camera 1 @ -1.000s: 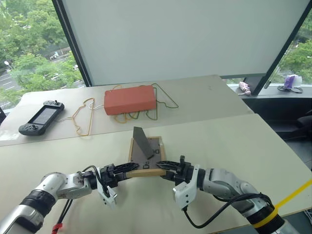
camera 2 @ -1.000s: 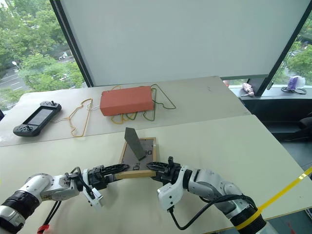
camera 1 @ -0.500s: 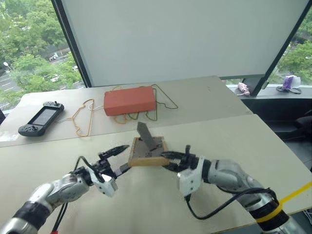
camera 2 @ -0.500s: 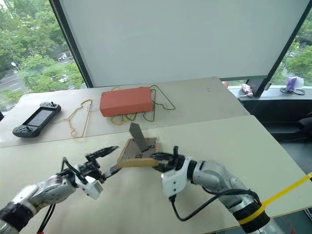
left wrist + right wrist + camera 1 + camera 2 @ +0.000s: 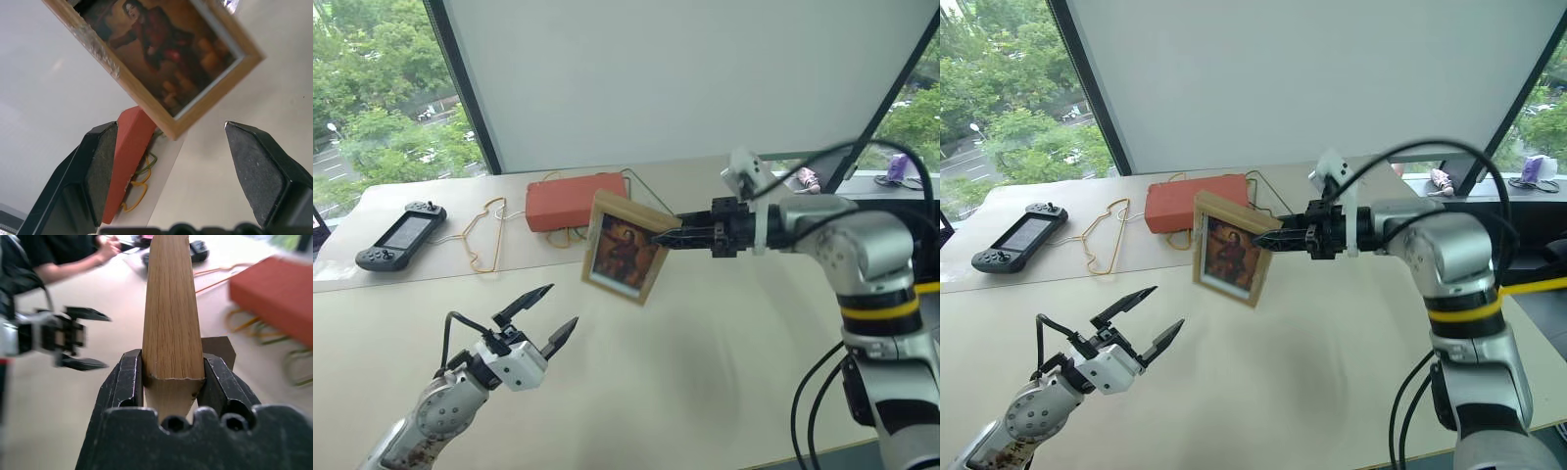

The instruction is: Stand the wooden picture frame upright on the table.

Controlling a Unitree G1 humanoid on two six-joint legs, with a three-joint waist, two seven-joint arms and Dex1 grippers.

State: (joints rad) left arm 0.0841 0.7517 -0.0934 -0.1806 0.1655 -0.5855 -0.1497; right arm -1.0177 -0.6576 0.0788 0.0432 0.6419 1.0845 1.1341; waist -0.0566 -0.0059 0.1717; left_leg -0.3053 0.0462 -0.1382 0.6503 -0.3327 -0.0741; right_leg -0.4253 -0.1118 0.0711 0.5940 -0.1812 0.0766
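Note:
The wooden picture frame (image 5: 625, 248) hangs in the air above the table (image 5: 705, 382), tilted, with its red-clad portrait facing me. My right gripper (image 5: 666, 238) is shut on the frame's right edge; the right wrist view shows the light-wood edge (image 5: 171, 318) pinched between both fingers (image 5: 128, 382). My left gripper (image 5: 565, 304) floats lower and to the left, open and empty, well apart from the frame. Its wrist view looks up at the portrait (image 5: 166, 58) between wide-spread fingers (image 5: 100, 161).
An orange-red box (image 5: 563, 201) lies behind the frame on the far table, on top of coloured wire hangers (image 5: 484, 235). A handheld game console (image 5: 401, 235) sits at the far left. A person's arm (image 5: 73, 259) shows beyond the table in the right wrist view.
My right gripper lifted the frame off the table and rolled it, so the portrait now faces me instead of the grey back. My left gripper let go, opened wide and drew away to the left.

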